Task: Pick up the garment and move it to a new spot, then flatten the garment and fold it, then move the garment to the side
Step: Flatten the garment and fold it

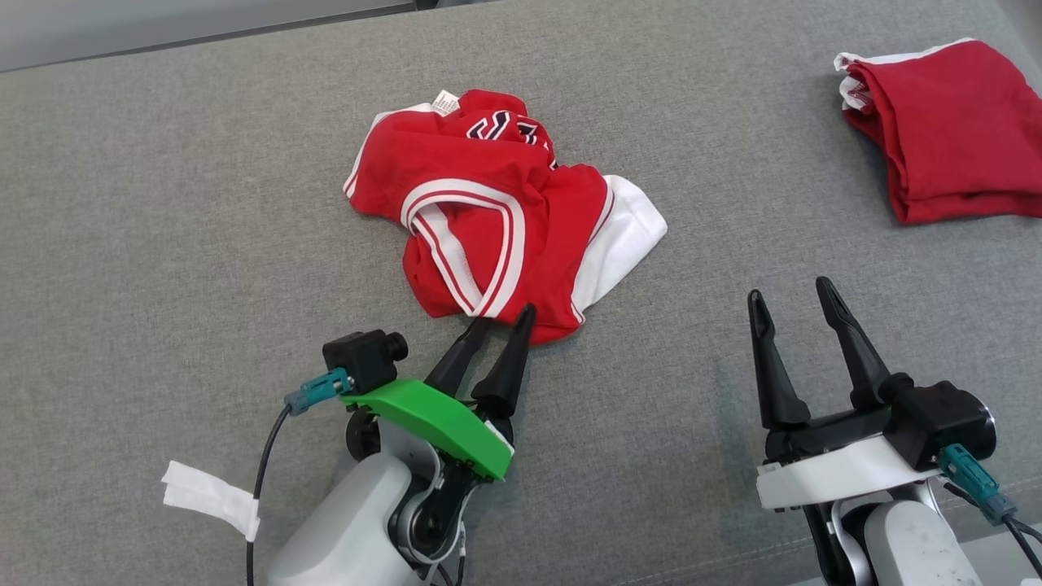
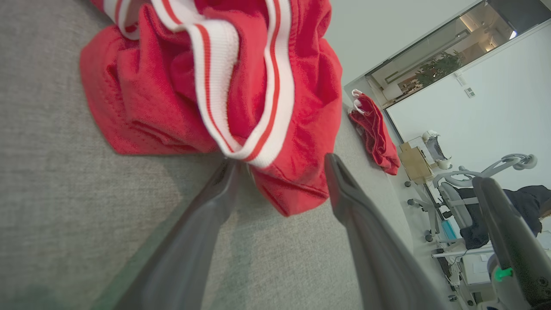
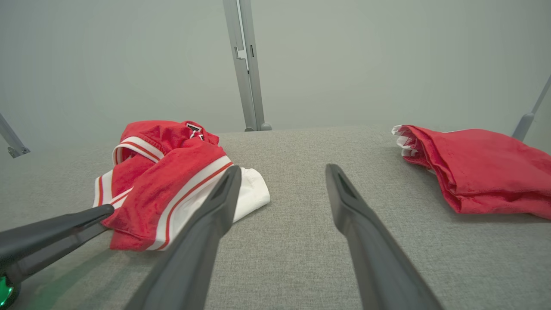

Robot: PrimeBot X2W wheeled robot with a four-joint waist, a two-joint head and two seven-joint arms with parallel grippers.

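Grey woven tabletop [image 1: 163, 203], coarse weave. Crumpled red jersey [image 1: 488, 203] lies mid-surface: mesh-like knit, white ribbed trim with red stripes, one white side panel. Dark numerals are partly folded under and unreadable; the white neck label [image 1: 445, 101] is too small to read. Folded red garment [image 1: 952, 130] at far right.

Left end effector [image 1: 506, 316]: fingers parted, tips at the jersey's near hem. Right end effector [image 1: 790, 293]: fingers spread, empty, over bare cloth.

The crumpled garment [image 1: 488, 212] is showing only folded, unreadable dark numerals [image 1: 506, 127], and its white neck tag [image 1: 445, 102] is carrying illegible print
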